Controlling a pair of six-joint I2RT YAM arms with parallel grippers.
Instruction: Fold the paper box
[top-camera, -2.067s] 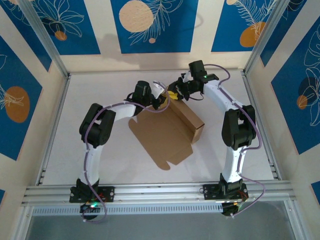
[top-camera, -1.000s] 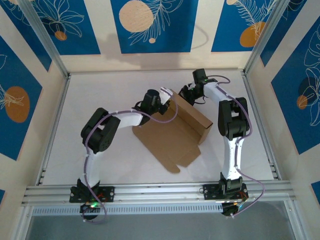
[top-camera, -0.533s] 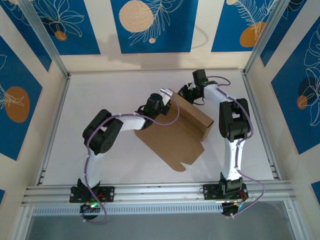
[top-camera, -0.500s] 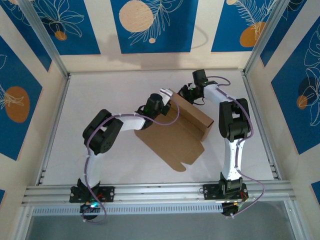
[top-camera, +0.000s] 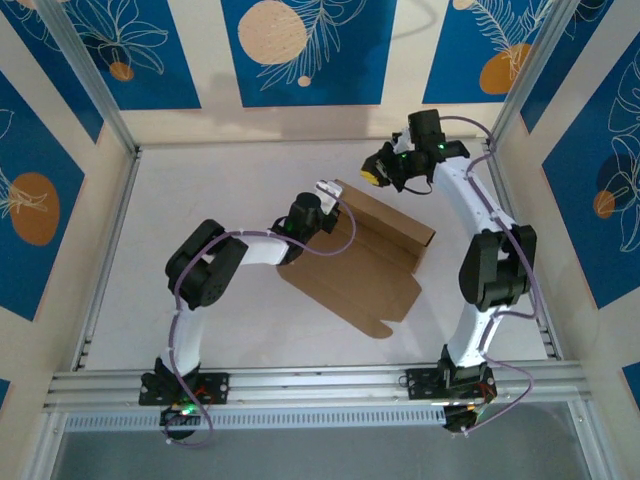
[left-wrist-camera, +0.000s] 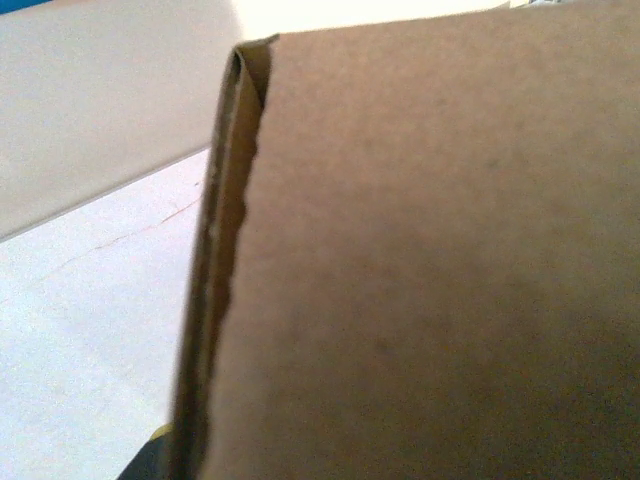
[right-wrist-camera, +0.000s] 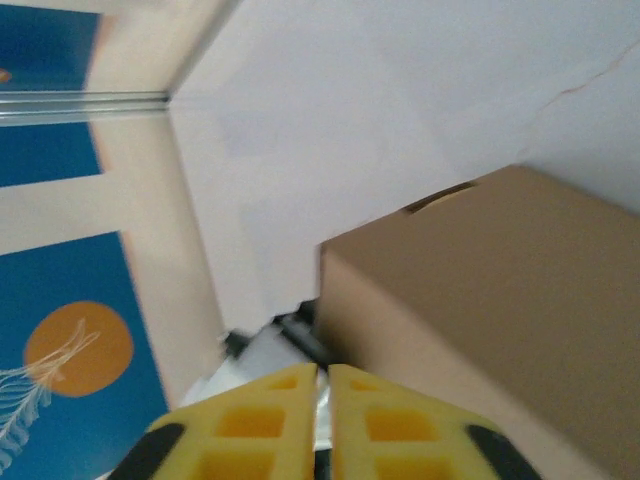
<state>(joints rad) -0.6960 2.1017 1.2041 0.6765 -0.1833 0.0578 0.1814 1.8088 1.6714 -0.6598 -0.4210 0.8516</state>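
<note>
My L claw (top-camera: 326, 196) pinches the paper box (top-camera: 360, 262) at its far-left corner, R claw (right-wrist-camera: 322, 395) shut & empty near its far side.

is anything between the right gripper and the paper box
Nothing visible stands between the shut right gripper and the paper box; the left gripper sits at the box's far left corner.

We see the paper box (top-camera: 350, 275) in plain brown kraft, unmarked, on a white table (top-camera: 200, 200). The right gripper (right-wrist-camera: 323, 375) has bright yellow fingers (right-wrist-camera: 265, 420) with black patches. The left arm (top-camera: 255, 247) and right arm (top-camera: 478, 205) are white with black joints, trailing purple cables (top-camera: 180, 310). The walls (top-camera: 330, 70) carry blue panels with orange discs and white leaf outlines, set on cream.
</note>
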